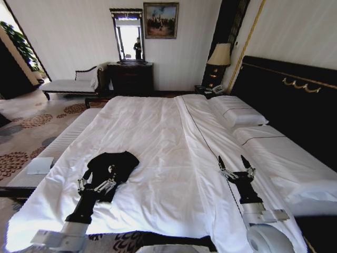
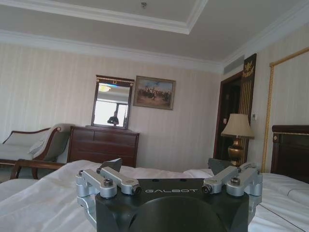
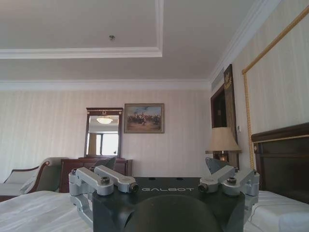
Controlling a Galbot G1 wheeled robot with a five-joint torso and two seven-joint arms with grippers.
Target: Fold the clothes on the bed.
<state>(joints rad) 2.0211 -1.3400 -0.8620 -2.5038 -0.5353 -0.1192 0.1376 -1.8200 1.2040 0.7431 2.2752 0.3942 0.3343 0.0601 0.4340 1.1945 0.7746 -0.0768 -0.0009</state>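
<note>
**Head view: black shirt spread out under the left claw, right claw waits apart**

Head view: the black T-shirt (image 1: 111,167) lies mostly flat near the foot edge of the bed (image 1: 174,137), small against the white duvet. The left gripper (image 1: 98,183) sits over the shirt's near edge; whether its fingers are parted or pinching cloth I cannot tell from here. The right gripper (image 1: 235,163) hovers well apart from the shirt, fingers spread, above bare duvet, with the pillows (image 1: 238,112) beyond it toward the dark headboard (image 1: 295,100).

Left wrist view: the left gripper (image 2: 165,169) shows its two fingers set wide apart, nothing between them; past them come white bedding, a dark dresser (image 2: 103,145) and a lamp (image 2: 236,137).

Right wrist view: the right gripper (image 3: 163,168) is likewise spread and holds nothing, with the white bed (image 3: 38,212) beneath and beyond it.
</note>
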